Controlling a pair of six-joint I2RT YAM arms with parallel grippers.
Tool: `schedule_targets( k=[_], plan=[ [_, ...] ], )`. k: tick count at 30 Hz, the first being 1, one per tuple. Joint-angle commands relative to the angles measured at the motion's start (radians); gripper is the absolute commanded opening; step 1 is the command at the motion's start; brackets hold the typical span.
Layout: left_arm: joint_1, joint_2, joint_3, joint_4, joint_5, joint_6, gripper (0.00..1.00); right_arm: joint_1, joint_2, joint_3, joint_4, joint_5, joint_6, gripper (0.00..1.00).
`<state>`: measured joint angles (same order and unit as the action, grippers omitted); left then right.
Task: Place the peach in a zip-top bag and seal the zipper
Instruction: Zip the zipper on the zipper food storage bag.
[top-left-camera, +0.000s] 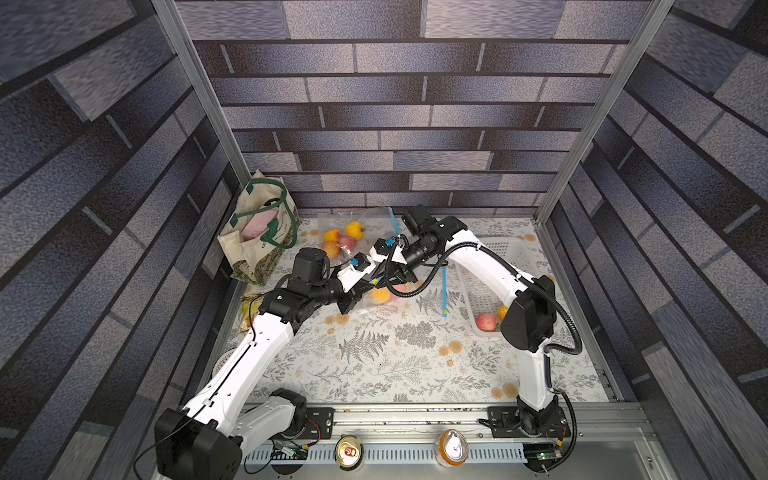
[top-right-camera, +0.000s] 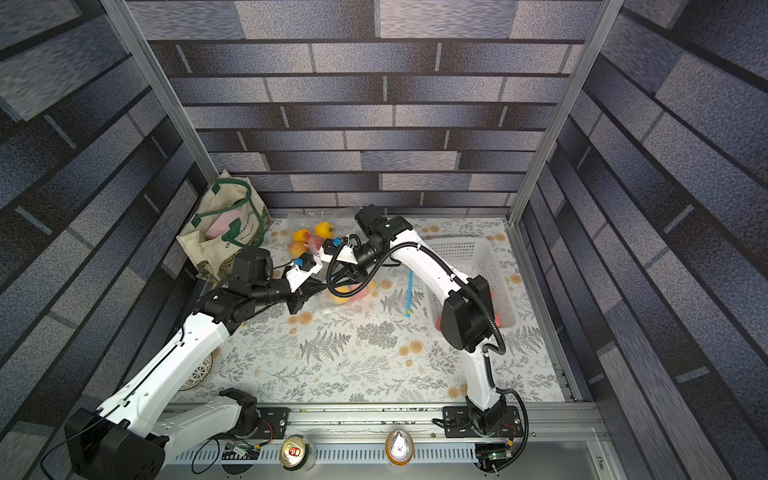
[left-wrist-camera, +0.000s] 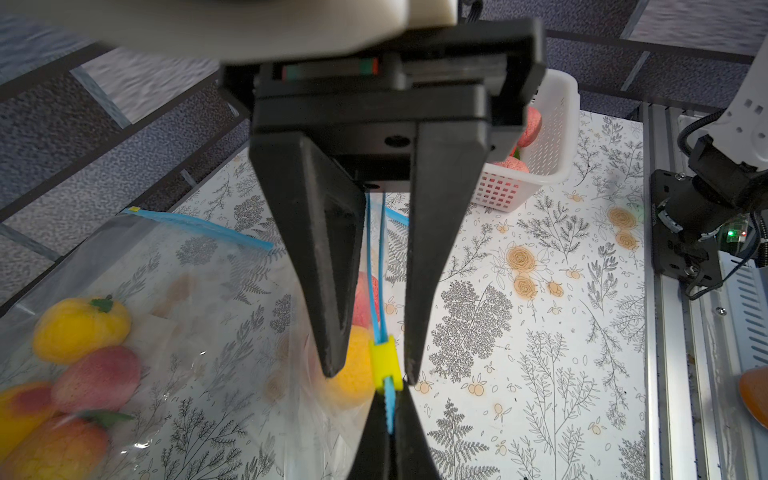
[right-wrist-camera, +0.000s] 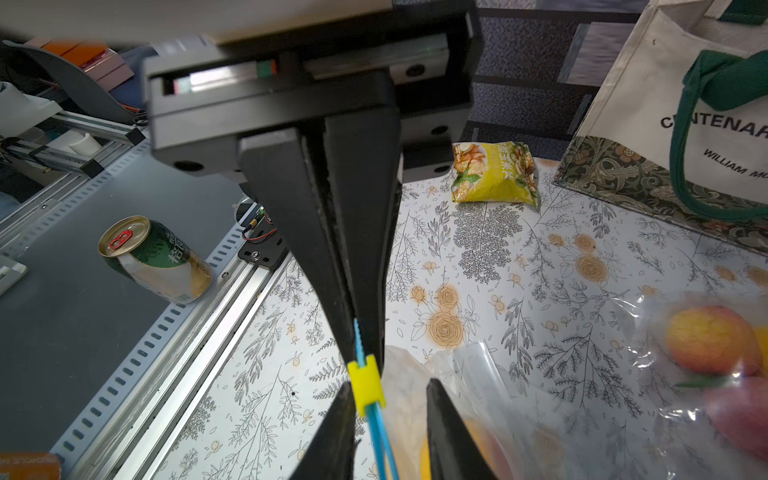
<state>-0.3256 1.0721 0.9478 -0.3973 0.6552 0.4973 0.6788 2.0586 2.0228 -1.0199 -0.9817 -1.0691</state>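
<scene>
Figure: On the floral bench, a white basket holds reddish fruit and a second zip-top bag holds several more, while the near zip-top bag I am working contains the peach beside an orange fruit. The film looks limp and slippery and the peach soft, so I judge the stiffer blue zipper track and yellow slider the soundest holds. The left gripper has its jaws pinched tight on the track's end, while the right gripper has its jaws partly apart astride the slider, not gripping it.
</scene>
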Motion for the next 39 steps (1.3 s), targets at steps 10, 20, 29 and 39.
schedule_targets(
  k=[10,20,29,39],
  plan=[
    [0.003,-0.013,0.001,-0.014,0.010,0.005,0.00,0.010,-0.048,0.028,-0.027,-0.052,-0.003,0.27],
    [0.003,-0.007,0.002,-0.008,0.007,0.001,0.00,0.016,-0.046,0.023,-0.014,-0.052,0.012,0.15],
    [0.006,0.003,0.022,-0.053,-0.003,0.006,0.00,0.004,-0.048,0.022,-0.036,-0.024,0.008,0.09],
    [0.023,-0.015,0.022,-0.086,-0.012,0.014,0.00,-0.053,-0.080,-0.018,-0.085,0.048,-0.016,0.08]
  ],
)
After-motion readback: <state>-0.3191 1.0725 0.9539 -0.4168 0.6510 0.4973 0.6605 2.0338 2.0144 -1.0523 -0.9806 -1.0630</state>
